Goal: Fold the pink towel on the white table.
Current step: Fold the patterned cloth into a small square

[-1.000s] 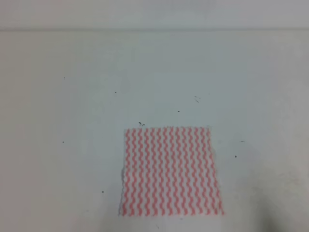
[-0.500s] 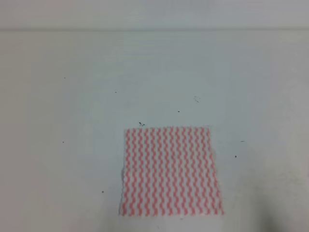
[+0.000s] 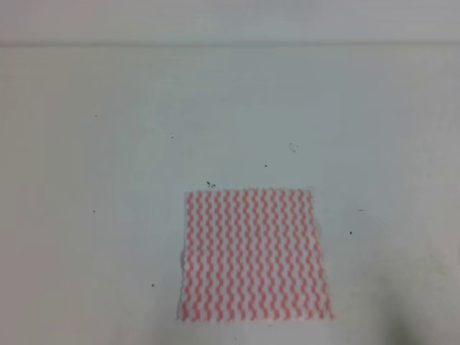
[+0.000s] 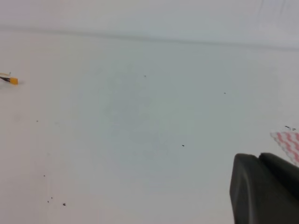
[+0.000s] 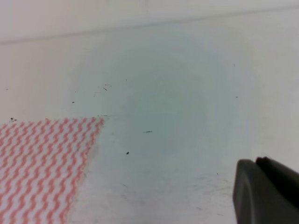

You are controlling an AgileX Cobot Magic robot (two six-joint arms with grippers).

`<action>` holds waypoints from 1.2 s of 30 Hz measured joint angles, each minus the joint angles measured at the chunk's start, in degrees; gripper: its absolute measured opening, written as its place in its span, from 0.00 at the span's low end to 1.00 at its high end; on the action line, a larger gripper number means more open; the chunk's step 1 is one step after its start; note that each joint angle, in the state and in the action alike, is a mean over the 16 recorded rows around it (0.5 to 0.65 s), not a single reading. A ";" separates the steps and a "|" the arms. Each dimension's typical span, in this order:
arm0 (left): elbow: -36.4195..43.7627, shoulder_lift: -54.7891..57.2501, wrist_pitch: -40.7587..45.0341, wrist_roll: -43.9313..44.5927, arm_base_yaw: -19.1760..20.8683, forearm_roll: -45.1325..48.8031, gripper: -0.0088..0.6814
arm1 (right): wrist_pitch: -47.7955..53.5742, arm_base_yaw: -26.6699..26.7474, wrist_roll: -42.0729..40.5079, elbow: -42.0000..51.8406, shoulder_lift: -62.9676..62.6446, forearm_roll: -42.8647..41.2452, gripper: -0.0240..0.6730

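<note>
**Both hands hanging back, towel lying flat**

The left hand (image 4: 266, 186) is showing only as a dark, rounded edge poking into the lower right corner of the left wrist view. It is holding nothing that can be seen, and how far open it is I cannot tell. The right hand (image 5: 267, 190) is showing the same way, a dark block filling the lower right corner of the right wrist view; its opening cannot be told either, and nothing is sitting in it. Neither hand is appearing in the high view.

The towel (image 3: 254, 255) is lying spread out flat and unfolded on the worktop (image 3: 108, 180), in the lower middle of the high view, its near edge close to the bottom of the frame. It is looking roughly square, with pink and white wavy stripes running from far edge to near edge. In the right wrist view a corner of it is filling the lower left, well apart from the right hand. In the left wrist view only a small tip of it is peeking in at the right edge, just above the left hand.

Tiny dark specks are dotting the worktop. A small orange-tipped object (image 4: 11, 80) is lying at the far left of the left wrist view.
</note>
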 joint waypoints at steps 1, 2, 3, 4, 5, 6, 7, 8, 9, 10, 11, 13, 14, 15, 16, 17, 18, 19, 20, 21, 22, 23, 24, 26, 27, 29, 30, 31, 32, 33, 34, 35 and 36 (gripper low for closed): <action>0.00 0.00 0.00 -0.01 0.00 0.00 0.01 | -0.05 0.00 0.01 0.06 -0.09 0.01 0.01; 0.00 0.01 -0.08 -0.01 0.00 0.00 0.01 | 0.00 0.00 0.00 0.00 -0.09 0.00 0.01; 0.00 0.01 -0.20 -0.01 0.00 0.00 0.01 | 0.00 0.00 0.00 0.06 -0.18 0.02 0.01; 0.00 0.01 -0.33 -0.01 0.00 0.00 0.01 | 0.00 0.00 0.00 0.06 -0.18 0.02 0.01; 0.09 -0.09 -0.58 0.00 0.00 0.00 0.01 | -0.03 0.00 0.00 0.13 -0.27 0.03 0.01; 0.00 0.01 -0.69 -0.01 0.00 0.00 0.01 | -0.11 0.00 0.01 0.19 -0.37 0.05 0.01; 0.00 0.01 -0.92 -0.01 0.00 0.00 0.01 | -0.15 0.00 0.01 0.19 -0.37 0.05 0.01; 0.00 0.01 -1.18 -0.02 0.00 -0.01 0.01 | -0.18 0.00 0.01 0.19 -0.37 0.05 0.01; 0.00 0.01 -1.45 -0.02 0.00 -0.03 0.01 | -0.23 0.00 0.01 0.19 -0.37 0.06 0.01; -0.09 0.11 -1.69 -0.03 0.00 -0.09 0.01 | -0.33 0.00 0.01 0.19 -0.37 0.06 0.01; -0.18 0.21 -1.97 -0.05 0.00 -0.22 0.01 | -0.49 0.00 0.01 0.19 -0.37 0.07 0.01; -0.18 0.21 -2.92 -0.10 0.00 -1.00 0.01 | -1.09 0.00 0.00 0.14 -0.27 0.28 0.01; -0.27 0.31 -3.34 -0.12 -0.01 -1.44 0.01 | -1.48 0.00 0.00 0.14 -0.27 0.45 0.01; -0.27 0.31 -3.95 -0.15 -0.01 -2.14 0.01 | -1.96 0.00 0.00 0.14 -0.27 0.67 0.01; -0.36 0.41 -4.47 -0.17 -0.01 -2.77 0.01 | -2.51 0.00 -0.01 0.08 -0.17 0.96 0.01; -0.46 0.51 -5.15 -0.18 -0.01 -3.64 0.01 | -3.10 0.00 -0.02 0.02 -0.07 1.32 0.01; -0.37 0.41 -5.93 -0.21 -0.01 -4.76 0.01 | -3.81 0.00 -0.02 0.02 -0.07 1.82 0.01; -0.37 0.41 -6.64 -0.24 -0.01 -5.91 0.01 | -4.50 0.00 -0.03 -0.04 0.03 2.41 0.01; -0.37 0.41 -7.35 -0.27 -0.01 -7.15 0.01 | -5.30 0.00 -0.02 0.03 0.03 3.38 0.01; -0.46 0.51 -7.95 -0.30 -0.01 -8.42 0.01 | -6.02 0.00 -0.02 0.03 0.03 4.41 0.01; -0.37 0.41 -8.65 -0.34 -0.01 -9.97 0.01 | -6.70 0.00 -0.03 -0.04 0.13 5.42 0.01; -0.37 0.41 -9.22 -0.38 -0.01 -11.71 0.01 | -7.44 0.00 -0.03 -0.04 0.13 6.57 0.01; -0.37 0.41 -9.74 -0.43 -0.01 -13.65 0.01 | -8.20 0.00 -0.03 -0.04 0.13 7.90 0.01; -0.28 0.31 -10.87 -0.50 -0.01 -17.76 0.01 | -9.68 0.00 -0.03 -0.04 0.13 11.20 0.01; -0.28 0.31 -11.36 -0.52 -0.01 -19.86 0.01 | -10.36 0.00 -0.02 0.03 0.03 13.59 0.01; -0.37 0.41 -12.16 -0.55 -0.01 -23.64 0.01 | -11.35 0.00 -0.02 0.03 0.03 18.12 0.01; -0.37 0.41 -12.63 -0.53 -0.01 -25.48 0.01 | -11.82 0.00 -0.02 0.03 0.03 20.39 0.01; -0.46 0.51 -12.95 -0.48 -0.01 -27.07 0.01 | -12.23 0.00 -0.04 0.09 -0.07 22.54 0.01; -0.37 0.41 -13.43 -0.42 -0.01 -28.72 0.01 | -12.51 0.00 -0.04 0.09 -0.07 24.64 0.01; -0.28 0.31 -13.83 -0.35 -0.01 -30.12 0.01 | -12.75 0.00 -0.15 0.16 -0.17 26.58 0.01; -0.28 0.31 -14.19 -0.28 -0.01 -31.28 0.01 | -12.92 0.00 -0.24 0.16 -0.17 28.41 0.01; -0.28 0.31 -14.59 -0.21 -0.01 -32.41 0.01 | -13.06 0.00 -0.37 0.16 -0.27 30.13 0.01; -0.37 0.41 -14.96 -0.13 -0.01 -33.45 0.01 | -13.12 0.00 -0.53 0.09 -0.27 31.49 0.01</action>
